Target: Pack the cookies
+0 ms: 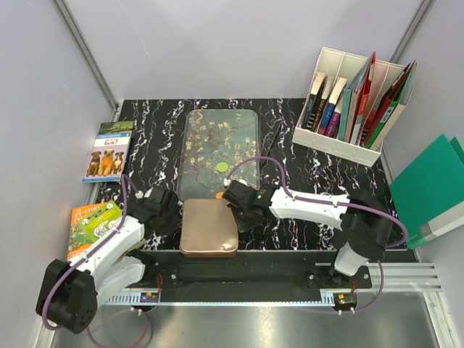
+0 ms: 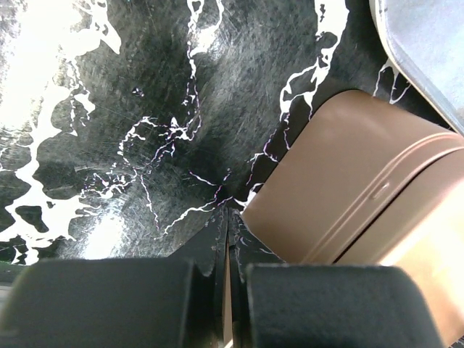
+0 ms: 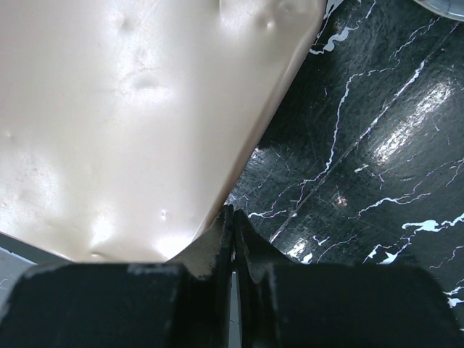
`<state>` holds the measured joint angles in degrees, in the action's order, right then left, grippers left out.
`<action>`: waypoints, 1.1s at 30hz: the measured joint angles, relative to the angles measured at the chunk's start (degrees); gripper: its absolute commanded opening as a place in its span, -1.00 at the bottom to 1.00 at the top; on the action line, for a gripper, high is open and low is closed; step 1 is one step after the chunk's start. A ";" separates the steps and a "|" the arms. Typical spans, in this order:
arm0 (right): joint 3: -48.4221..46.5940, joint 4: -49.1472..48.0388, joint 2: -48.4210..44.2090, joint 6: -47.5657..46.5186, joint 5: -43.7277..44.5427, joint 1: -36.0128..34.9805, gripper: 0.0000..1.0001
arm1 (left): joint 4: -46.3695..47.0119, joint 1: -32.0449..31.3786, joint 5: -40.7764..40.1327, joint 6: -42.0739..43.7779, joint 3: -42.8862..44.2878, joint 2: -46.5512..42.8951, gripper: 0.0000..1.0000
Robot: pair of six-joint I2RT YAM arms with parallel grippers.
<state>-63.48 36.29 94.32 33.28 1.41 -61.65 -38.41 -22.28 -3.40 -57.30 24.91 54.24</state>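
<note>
Top external gives you green cookie (image 1: 222, 167) on blossom tray (image 1: 217, 130); wrist views show copper tin (image 2: 348, 188), with left gripper (image 2: 228, 217) and right gripper (image 3: 232, 216) both pinched together, empty.

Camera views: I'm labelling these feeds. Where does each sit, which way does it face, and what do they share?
Top external: above and behind the robot, facing down on marble table, copper tin, blossom tray; left arm, right arm show.
Left wrist: on the left arm, looking past the shut left gripper at table and tin.
Right wrist: past the shut right gripper at the tin's lid.
Shared: the tin.
</note>
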 measured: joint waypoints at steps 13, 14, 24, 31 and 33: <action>0.85 0.20 -0.57 0.17 -2.23 0.15 -0.81 | 1.27 -2.03 -1.05 -0.07 -0.20 1.81 -1.00; 0.85 0.37 -0.59 0.17 -2.43 0.15 -0.81 | 1.29 -2.21 -1.14 -0.07 -0.20 1.81 -1.00; 1.05 0.28 -2.01 0.52 -2.75 0.13 -0.78 | -1.68 -3.19 -3.17 0.55 2.45 1.68 -1.00; 1.01 -1.11 -3.37 0.68 -1.92 0.11 -0.73 | -4.42 -2.71 -6.58 3.06 9.62 0.52 -1.00; 0.85 -0.70 -3.72 0.59 -0.87 0.09 -0.72 | -5.40 -1.73 -7.50 3.87 10.84 0.04 -1.00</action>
<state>-62.63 35.59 90.61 33.87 0.54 -61.56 -43.81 -24.01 -10.90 -53.43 35.75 54.28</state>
